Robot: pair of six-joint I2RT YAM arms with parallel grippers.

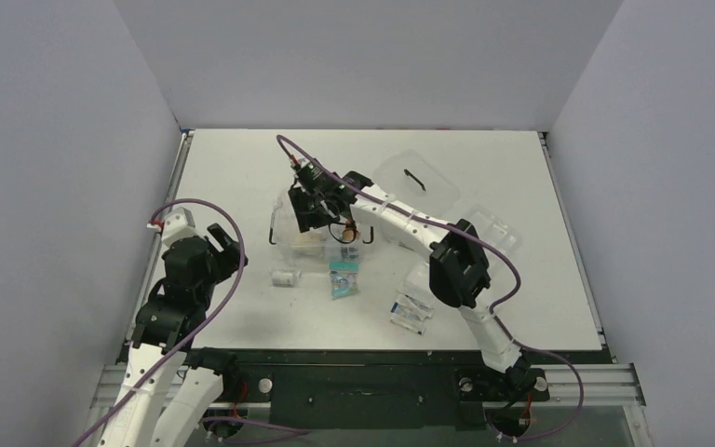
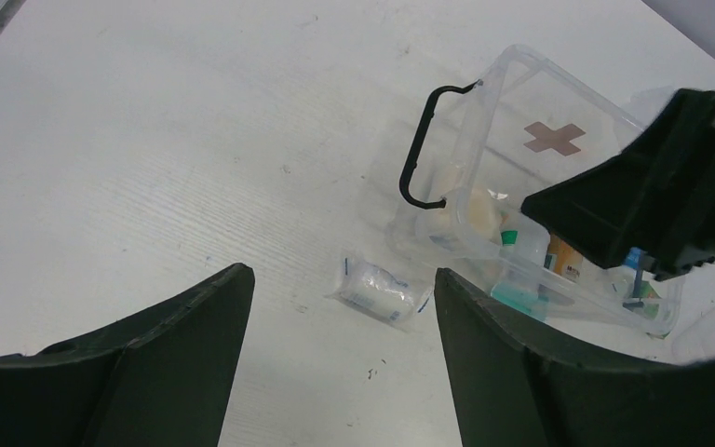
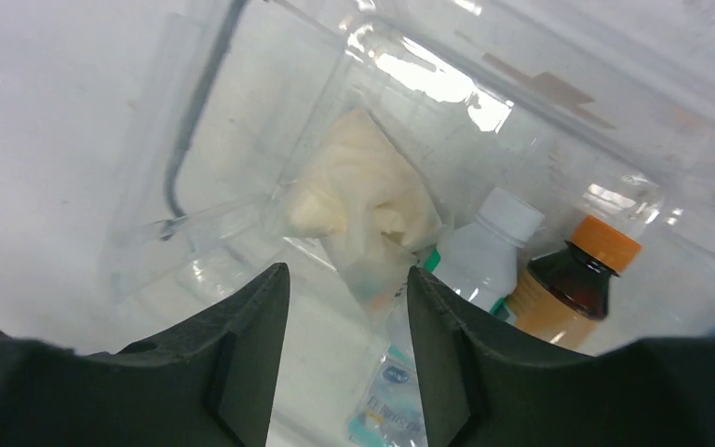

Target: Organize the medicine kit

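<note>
1. Top external view: the medicine kit sits uncovered near the middle of the surface.
2. Right end effector hangs over it, released, gripping nothing.
3. Left end effector hovers released, well apart.

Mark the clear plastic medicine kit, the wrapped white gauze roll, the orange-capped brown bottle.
medicine kit (image 2: 555,138): left wrist, red cross wall.
gauze roll (image 2: 377,291): left wrist, wrapper middle.
brown bottle (image 3: 559,300): right wrist, dark body.
</note>
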